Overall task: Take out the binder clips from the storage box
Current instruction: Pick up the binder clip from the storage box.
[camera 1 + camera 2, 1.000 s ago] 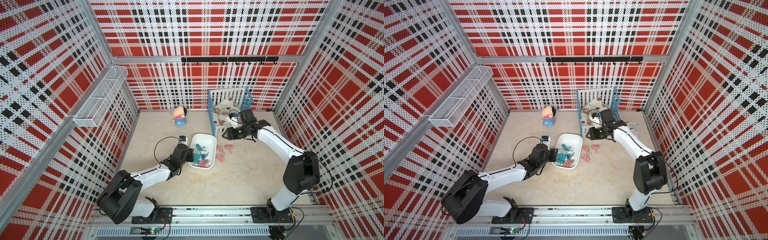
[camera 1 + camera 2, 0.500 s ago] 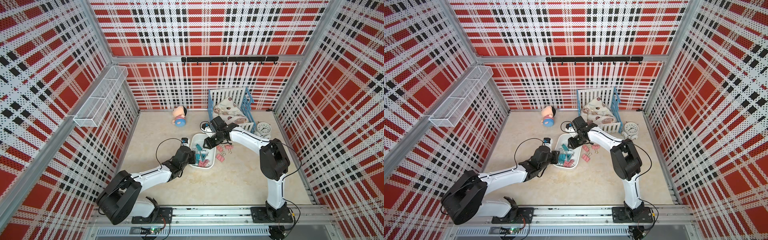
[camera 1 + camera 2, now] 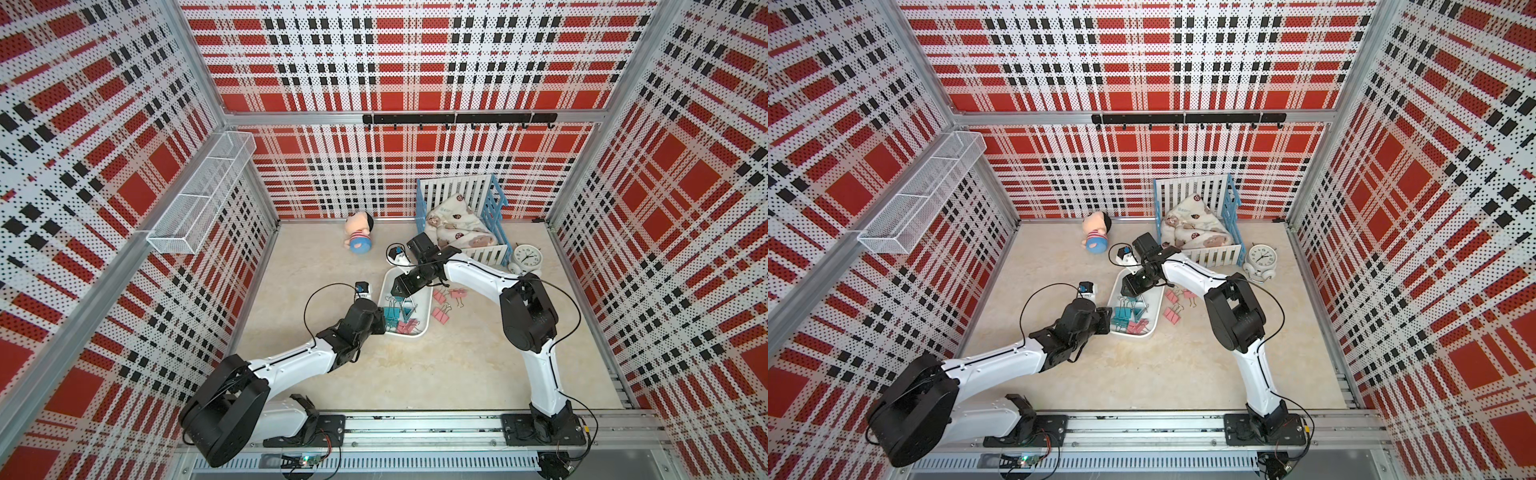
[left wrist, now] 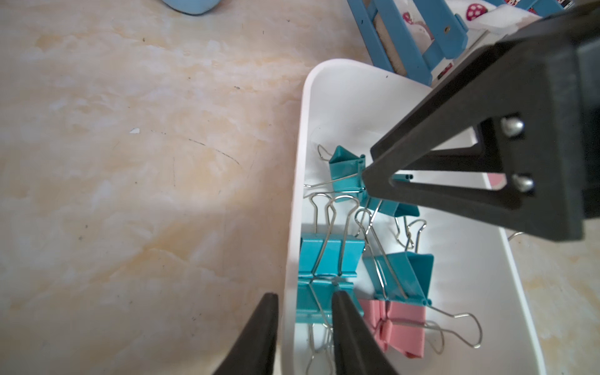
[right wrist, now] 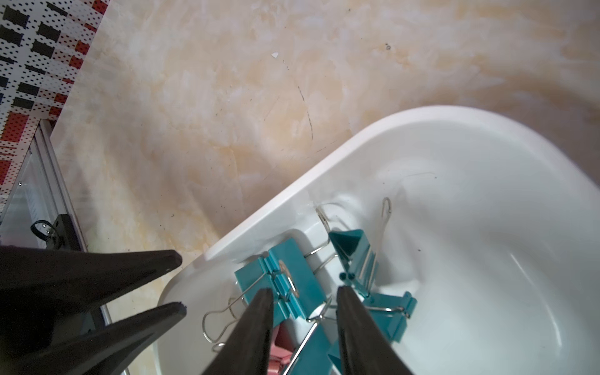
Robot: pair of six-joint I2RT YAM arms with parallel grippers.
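The white storage box [image 3: 424, 309] [image 3: 1157, 308] lies mid-floor, holding several teal binder clips [image 4: 328, 256] [image 5: 292, 276] and pink ones [image 4: 399, 321]. Three more pink clips [image 3: 440, 313] [image 3: 1172, 313] rest on the floor just right of it. My left gripper [image 3: 380, 322] [image 4: 305, 294] is part open over the box's left wall [image 4: 290, 259], one finger outside and one inside. My right gripper [image 3: 397, 291] [image 5: 303, 292] hangs low inside the far end of the box, open. Its fingers [image 5: 259, 311] stand on either side of teal clips, with the tips still above them.
A white-and-blue crib [image 3: 461, 199] with a blanket stands at the back right. An alarm clock [image 3: 525, 259] sits beside it, and a doll [image 3: 359, 237] lies at the back. A wire-mesh basket [image 3: 199, 199] hangs on the left wall and a black hook rail [image 3: 457, 118] on the back wall.
My right arm has swung left from the crib to the box and come down above the clips, its jaws narrowing slightly. The left arm has shifted slightly to the front; the box has stayed put.
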